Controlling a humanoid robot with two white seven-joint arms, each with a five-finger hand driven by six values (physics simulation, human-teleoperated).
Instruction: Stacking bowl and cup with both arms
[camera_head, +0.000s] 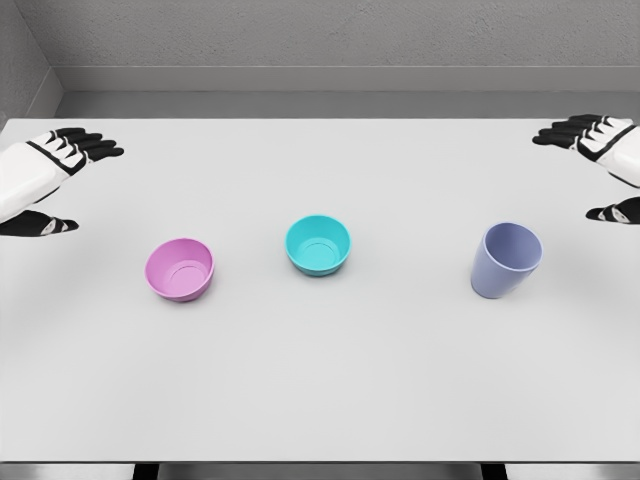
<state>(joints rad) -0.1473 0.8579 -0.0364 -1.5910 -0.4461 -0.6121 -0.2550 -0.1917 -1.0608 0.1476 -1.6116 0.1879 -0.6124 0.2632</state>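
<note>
At the far left edge of the frame the left hand (52, 170) hovers over the white table (320, 390), fingers spread and holding nothing. Left of centre sits a pink bowl (180, 269) – upright, mouth up. Near the middle stands a teal bowl (318, 245) (likewise upright), well apart from it. Further right, a lavender cup (506, 260) stands upright. At the right edge the right hand (600, 150) – open too, empty.
</note>
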